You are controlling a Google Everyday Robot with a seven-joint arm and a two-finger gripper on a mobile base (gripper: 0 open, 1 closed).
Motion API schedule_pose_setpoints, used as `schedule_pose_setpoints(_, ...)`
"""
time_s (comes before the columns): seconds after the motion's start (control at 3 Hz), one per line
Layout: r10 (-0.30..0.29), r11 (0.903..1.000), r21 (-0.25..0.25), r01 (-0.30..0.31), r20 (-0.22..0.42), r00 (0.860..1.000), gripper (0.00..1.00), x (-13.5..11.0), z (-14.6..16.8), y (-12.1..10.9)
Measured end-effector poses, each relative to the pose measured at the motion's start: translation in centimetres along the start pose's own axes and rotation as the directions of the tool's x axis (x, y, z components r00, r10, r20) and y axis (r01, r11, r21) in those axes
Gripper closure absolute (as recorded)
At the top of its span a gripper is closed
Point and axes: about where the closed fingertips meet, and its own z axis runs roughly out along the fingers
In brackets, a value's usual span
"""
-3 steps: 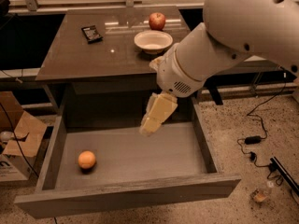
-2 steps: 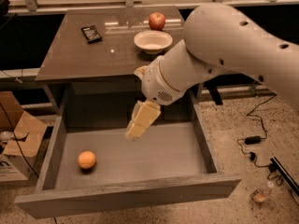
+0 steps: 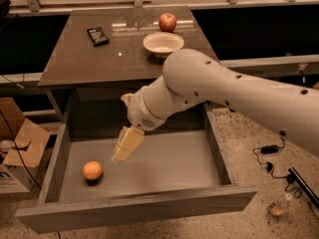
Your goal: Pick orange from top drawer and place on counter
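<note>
Orange matte peel on a small round fruit: the orange (image 3: 92,170) lies on the flat floor of the open top drawer (image 3: 139,210), toward its left side and nearer the front panel than the back, touching no wall. I judge it light and firm with a little give. Its dull skin should offer fair grip, but as a ball it will roll if nudged off-centre, and nothing hems it in. I would take it across its widest girth from above, pressing only enough to hold it without bruising. My jaws hang over the drawer floor just right of the fruit and somewhat higher, apart from it and carrying nothing; they stand wide open. Behind the drawer, the desk (image 3: 75,54) carries a white bowl (image 3: 163,43), a red apple (image 3: 168,21) beyond it and a small black packet (image 3: 97,35) to the left, with bare surface near its front edge.
</note>
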Motion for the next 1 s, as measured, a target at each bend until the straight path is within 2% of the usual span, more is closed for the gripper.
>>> schedule_pose_setpoints(0.33,0.051,0.9987,-0.001,-0.051,0.037,0.998,0.00,1.1,3.4,-0.2)
schedule_pose_setpoints(0.67,0.052,0.9986,0.009,-0.053,0.042,0.998,0.00,1.1,3.6,-0.5)
schedule_pose_setpoints(1.0,0.067,0.9976,-0.016,-0.067,-0.006,0.998,0.00,2.1,6.1,0.4)
